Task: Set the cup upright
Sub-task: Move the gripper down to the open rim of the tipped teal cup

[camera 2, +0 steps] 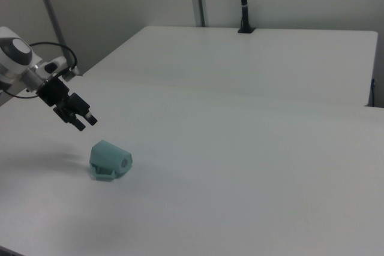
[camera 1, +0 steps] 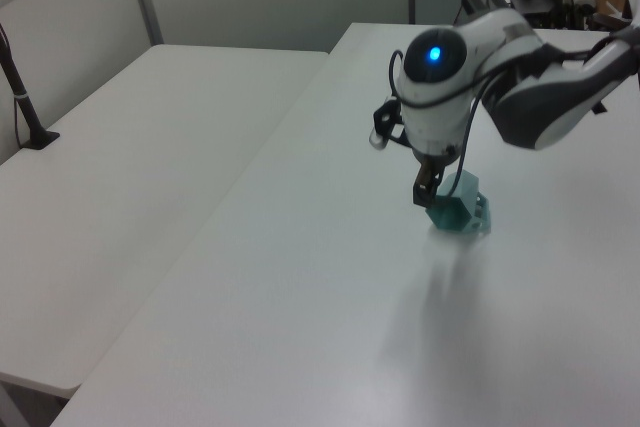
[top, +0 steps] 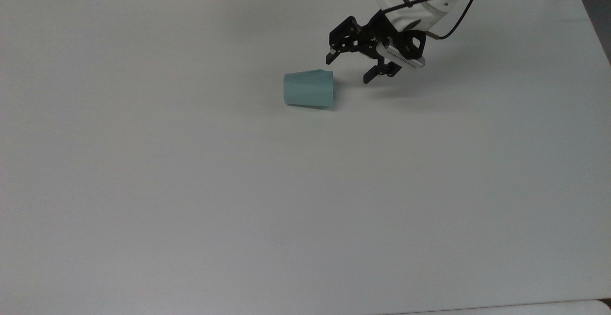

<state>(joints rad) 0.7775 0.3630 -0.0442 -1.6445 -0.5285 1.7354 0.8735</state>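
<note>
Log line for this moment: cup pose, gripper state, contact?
cup: on its side, wide rim toward top view's right | gripper: open, beside rim | contact: none | table: white

gripper [top: 348,71] tilted downward, fingers spread apart
</note>
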